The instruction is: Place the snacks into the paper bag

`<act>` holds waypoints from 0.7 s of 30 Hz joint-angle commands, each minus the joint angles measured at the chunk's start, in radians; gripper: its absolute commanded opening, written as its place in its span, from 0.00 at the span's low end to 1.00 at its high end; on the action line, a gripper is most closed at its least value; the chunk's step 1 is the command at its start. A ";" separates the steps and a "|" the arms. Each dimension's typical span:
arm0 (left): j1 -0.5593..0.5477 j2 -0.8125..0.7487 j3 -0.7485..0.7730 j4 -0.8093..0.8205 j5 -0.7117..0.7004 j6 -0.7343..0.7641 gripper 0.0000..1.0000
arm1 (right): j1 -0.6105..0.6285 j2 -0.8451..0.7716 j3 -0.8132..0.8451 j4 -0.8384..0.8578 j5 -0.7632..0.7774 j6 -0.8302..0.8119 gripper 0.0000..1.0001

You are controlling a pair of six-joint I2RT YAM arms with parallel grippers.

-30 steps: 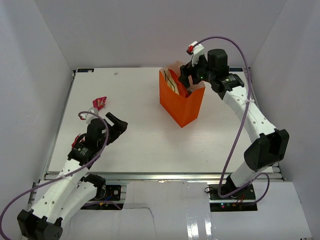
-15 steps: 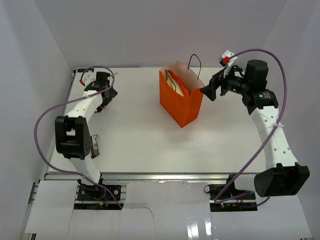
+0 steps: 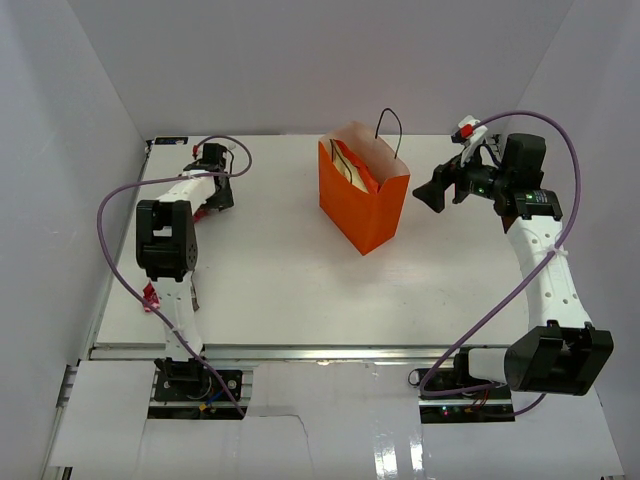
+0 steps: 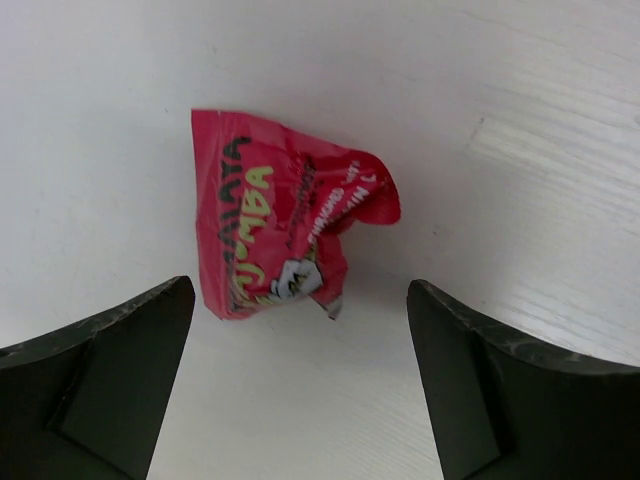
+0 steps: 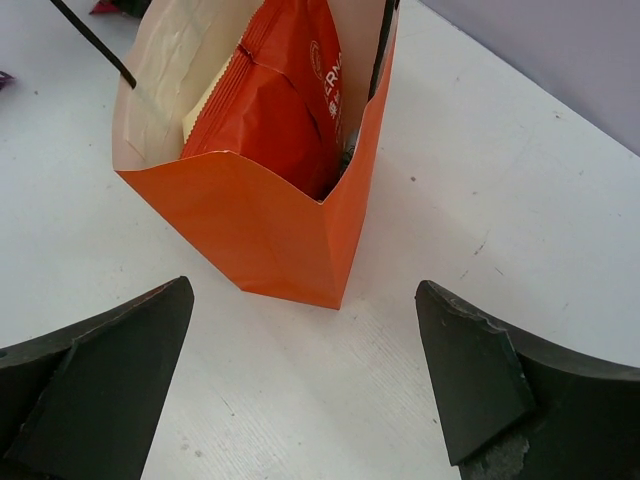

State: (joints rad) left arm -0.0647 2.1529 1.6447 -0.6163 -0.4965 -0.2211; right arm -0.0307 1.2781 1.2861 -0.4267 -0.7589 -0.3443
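Observation:
A crinkled pink-red wrapper (image 4: 290, 235) lies on the white table just ahead of my open, empty left gripper (image 4: 300, 292), between its two fingers. In the top view that gripper (image 3: 212, 192) is at the far left and hides the wrapper. The orange paper bag (image 3: 362, 195) stands upright at the middle back. The right wrist view shows the red-orange chip bag (image 5: 280, 110) standing inside it (image 5: 250, 225). My right gripper (image 3: 432, 195) is open and empty, just right of the bag and facing it (image 5: 302, 290).
A small pink-red scrap (image 3: 150, 296) and a small dark one (image 3: 193, 298) lie by the left arm near the front left edge. The bag's black handle (image 3: 388, 125) sticks up. White walls enclose the table on three sides.
My left arm swung from the near left out to the far left, over the pink-red wrapper. My right gripper drew back out of the bag's mouth to the right.

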 commanded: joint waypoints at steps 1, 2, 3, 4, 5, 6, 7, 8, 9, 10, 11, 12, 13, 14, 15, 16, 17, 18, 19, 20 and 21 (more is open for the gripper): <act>0.031 -0.011 -0.012 0.062 0.039 0.141 0.98 | -0.002 0.001 0.033 0.016 -0.039 0.001 0.98; 0.037 -0.010 -0.020 0.072 0.045 0.149 0.98 | -0.002 0.003 0.035 0.016 -0.039 0.004 0.98; 0.039 -0.008 -0.028 0.090 0.049 0.157 0.98 | -0.002 0.006 0.038 0.014 -0.039 0.005 0.98; 0.042 -0.008 -0.045 0.101 0.076 0.173 0.97 | -0.002 0.007 0.038 0.016 -0.039 0.007 0.97; 0.049 -0.005 -0.051 0.108 0.096 0.177 0.95 | -0.002 0.007 0.041 0.016 -0.042 0.010 0.97; 0.055 -0.002 -0.054 0.113 0.120 0.180 0.89 | -0.002 0.010 0.044 0.014 -0.043 0.013 0.98; 0.058 -0.001 -0.065 0.115 0.159 0.180 0.86 | -0.003 0.012 0.045 0.016 -0.045 0.016 0.97; 0.063 0.004 -0.069 0.122 0.174 0.180 0.83 | -0.003 0.012 0.048 0.014 -0.048 0.018 0.97; 0.063 0.004 -0.074 0.125 0.191 0.180 0.76 | -0.003 0.012 0.050 0.016 -0.051 0.019 0.97; 0.063 0.005 -0.077 0.125 0.216 0.180 0.72 | -0.003 0.012 0.051 0.016 -0.053 0.024 0.97; 0.063 0.002 -0.085 0.127 0.226 0.177 0.68 | -0.003 0.012 0.051 0.016 -0.053 0.025 0.97; 0.097 -0.001 -0.088 0.127 0.243 0.175 0.62 | -0.005 0.009 0.051 0.014 -0.054 0.025 0.97; 0.100 -0.002 -0.091 0.127 0.256 0.172 0.49 | -0.005 0.010 0.053 0.014 -0.056 0.027 0.97; 0.103 -0.007 -0.095 0.128 0.262 0.160 0.40 | -0.008 0.010 0.053 0.014 -0.060 0.028 0.97; 0.105 -0.020 -0.106 0.130 0.269 0.154 0.31 | -0.009 0.009 0.055 0.014 -0.065 0.028 0.97; 0.105 -0.030 -0.112 0.132 0.282 0.149 0.21 | -0.009 0.009 0.056 0.013 -0.069 0.028 0.97; 0.106 -0.040 -0.120 0.138 0.294 0.144 0.21 | -0.009 0.009 0.061 0.008 -0.086 0.016 0.97; 0.106 -0.069 -0.137 0.144 0.335 0.131 0.19 | -0.009 0.007 0.062 -0.003 -0.098 0.008 0.97; 0.106 -0.085 -0.147 0.148 0.363 0.124 0.18 | -0.009 0.007 0.071 -0.013 -0.120 -0.005 0.97; 0.106 -0.103 -0.155 0.154 0.395 0.115 0.17 | -0.009 0.007 0.079 -0.027 -0.176 -0.051 0.97; 0.106 -0.125 -0.167 0.162 0.489 0.095 0.17 | -0.009 0.006 0.085 -0.065 -0.216 -0.086 0.97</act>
State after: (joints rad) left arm 0.0387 2.1014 1.5200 -0.4248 -0.2043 -0.0799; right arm -0.0338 1.2915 1.3132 -0.4438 -0.8490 -0.3538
